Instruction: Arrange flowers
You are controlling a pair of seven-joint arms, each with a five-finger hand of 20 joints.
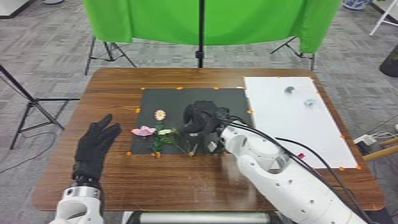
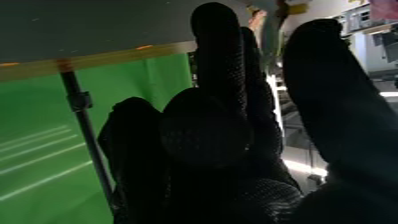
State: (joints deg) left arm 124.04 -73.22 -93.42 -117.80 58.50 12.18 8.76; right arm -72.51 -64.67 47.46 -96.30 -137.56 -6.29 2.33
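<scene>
Apparently at the picking-up step, the robot's right hand [image 1: 204, 119], fingers mostly curled and visibly gripping nothing, is over a dark mat [image 1: 178, 95], with flowers [image 1: 143, 131] between it and the open left hand [image 1: 93, 142], so the next move likely calls for gently pinching a stem.

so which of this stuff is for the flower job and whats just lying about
Likely for the job:
- pink flower
- peach flower
- white flower
- dark mat under them

Probably just lying about:
- two small pale things on the white sheet
- green cloth behind the table
</scene>
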